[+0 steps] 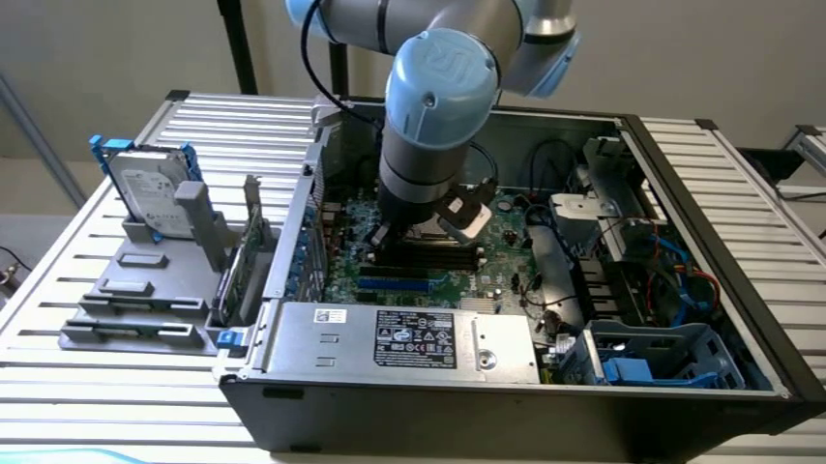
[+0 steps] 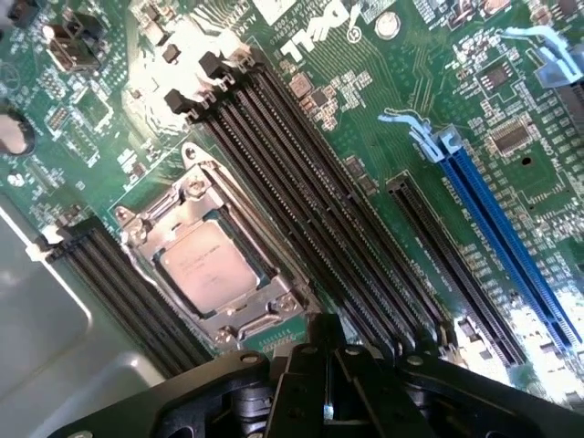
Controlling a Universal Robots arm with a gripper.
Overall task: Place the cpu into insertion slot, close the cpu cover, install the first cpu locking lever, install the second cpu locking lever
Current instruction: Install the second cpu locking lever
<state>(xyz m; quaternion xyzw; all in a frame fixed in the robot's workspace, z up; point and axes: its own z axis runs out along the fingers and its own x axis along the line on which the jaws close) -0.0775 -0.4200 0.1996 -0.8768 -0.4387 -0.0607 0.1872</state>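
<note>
Cpu (image 2: 208, 265) in the insertion slot (image 2: 137, 228), just beside the clenched, empty end effector (image 2: 328, 401).

A robotics lab or test workshop, by every sign. Open desktop computer case (image 1: 516, 319) lying on its side on a slatted metal table (image 1: 116, 387), green motherboard (image 2: 438, 109) exposed inside. Grey-and-blue robot arm (image 1: 432, 106) reaching down into the case from the far side. Grey fixture (image 1: 155, 280) holding a hard drive (image 1: 145, 193) upright toward the exterior view's left. Plain pale wall (image 1: 116, 48) behind, black stand pole (image 1: 239, 43) at the far edge.
</note>
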